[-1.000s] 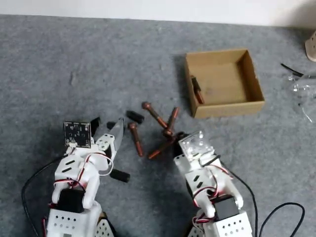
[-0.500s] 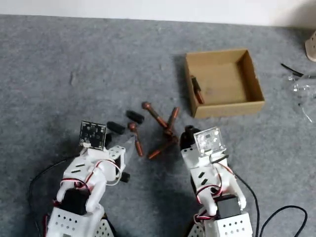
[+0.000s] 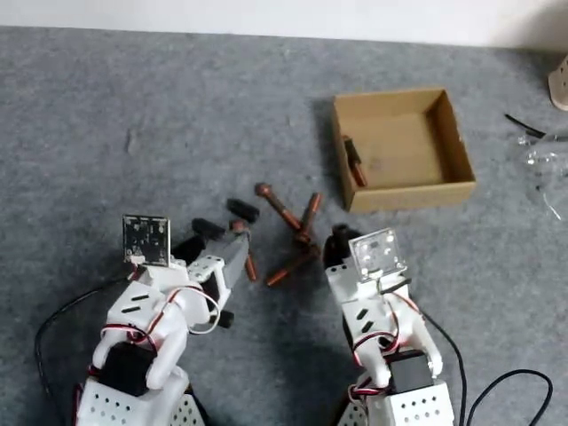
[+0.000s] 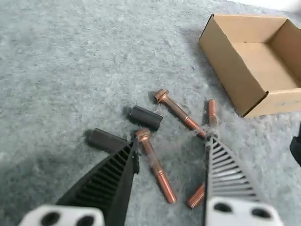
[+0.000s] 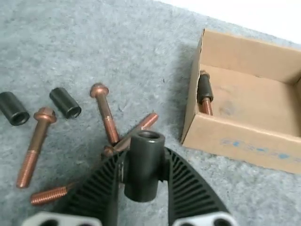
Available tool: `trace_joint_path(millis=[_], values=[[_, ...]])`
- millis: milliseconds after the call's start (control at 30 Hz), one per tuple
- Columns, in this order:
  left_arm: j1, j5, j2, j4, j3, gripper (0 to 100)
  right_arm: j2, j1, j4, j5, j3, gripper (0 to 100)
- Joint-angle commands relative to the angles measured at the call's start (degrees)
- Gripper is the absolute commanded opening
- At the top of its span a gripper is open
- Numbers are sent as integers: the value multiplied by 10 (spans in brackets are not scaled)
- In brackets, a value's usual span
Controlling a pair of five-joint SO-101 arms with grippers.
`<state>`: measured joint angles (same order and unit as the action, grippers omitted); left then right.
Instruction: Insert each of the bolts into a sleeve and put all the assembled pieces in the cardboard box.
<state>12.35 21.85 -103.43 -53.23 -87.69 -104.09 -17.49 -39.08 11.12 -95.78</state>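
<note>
Several copper bolts lie loose on the grey carpet: one point(image 4: 155, 165) sits between the fingers of my left gripper point(image 4: 172, 142), which is open and low over it. In the high view that gripper point(image 3: 233, 253) is at the bolt point(image 3: 249, 264). Two black sleeves point(image 4: 146, 117) point(image 4: 106, 140) lie just beyond it. My right gripper point(image 5: 143, 160) is shut on a black sleeve point(image 5: 141, 169), held upright just right of the crossed bolts point(image 5: 106, 113). The cardboard box point(image 3: 454, 142) holds one assembled piece point(image 3: 354, 162) against its left wall.
Another black sleeve point(image 3: 222, 318) lies beside the left arm, partly covered by it. Clear plastic bits and wires point(image 3: 537, 151) lie right of the box. Bare carpet stretches to the far left and behind the box.
My left gripper swung right from beside the sleeves to straddle the bolt. The right gripper with its sleeve shifted slightly right and up, then stayed still.
</note>
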Motion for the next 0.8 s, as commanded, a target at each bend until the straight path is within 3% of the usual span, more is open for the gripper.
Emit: trace_joint_path(millis=[0, 467, 767], values=[[9, 4, -4, 2, 31, 221, -13, 10, 36, -4, -48, 5], [58, 5, 8, -22, 85, 221, -13, 7, 36, -4, -52, 5], [59, 11, 308, -22, 219, 221, -13, 7, 36, -3, -52, 5]])
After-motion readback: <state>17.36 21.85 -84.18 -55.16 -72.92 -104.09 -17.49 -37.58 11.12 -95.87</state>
